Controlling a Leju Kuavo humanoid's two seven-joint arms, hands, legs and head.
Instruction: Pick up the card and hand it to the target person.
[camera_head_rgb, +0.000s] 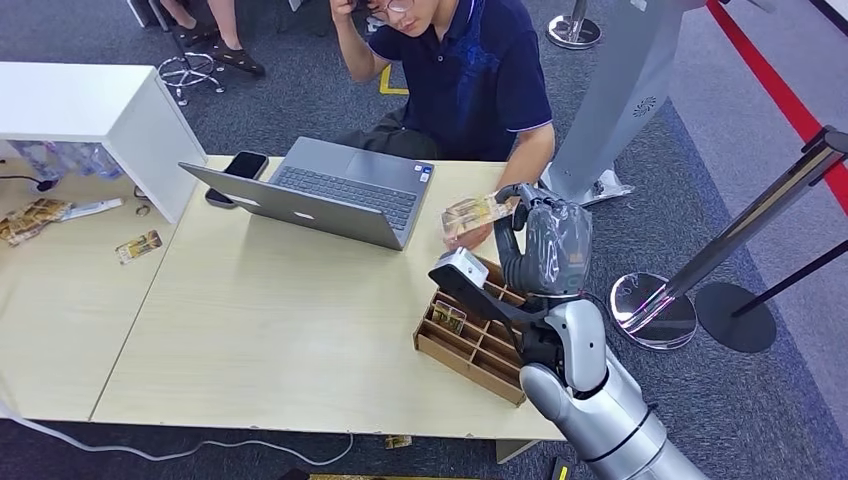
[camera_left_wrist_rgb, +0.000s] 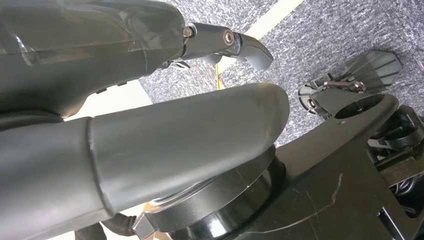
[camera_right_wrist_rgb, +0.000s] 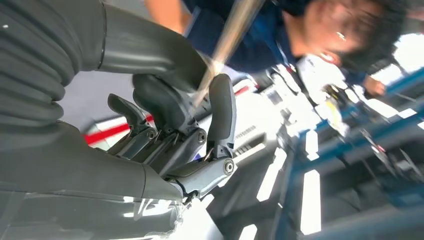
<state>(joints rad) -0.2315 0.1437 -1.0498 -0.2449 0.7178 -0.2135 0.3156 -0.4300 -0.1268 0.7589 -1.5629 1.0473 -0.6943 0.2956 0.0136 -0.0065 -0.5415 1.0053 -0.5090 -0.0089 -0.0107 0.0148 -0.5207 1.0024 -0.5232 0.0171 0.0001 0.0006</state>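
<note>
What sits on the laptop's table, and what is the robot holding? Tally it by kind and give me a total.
Open grey laptop: 1
Black smartphone: 1
Brown wooden divided box: 1
Patterned paper card: 2, this one held in the right hand, another standing in the box
Total: 5

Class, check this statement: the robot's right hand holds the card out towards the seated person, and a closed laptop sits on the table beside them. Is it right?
One detail is wrong: the laptop is open, not closed, as the head view shows. The rest stands: the right hand holds the card out towards the seated person, whose hand is at the card, and the laptop sits on the table.
</note>
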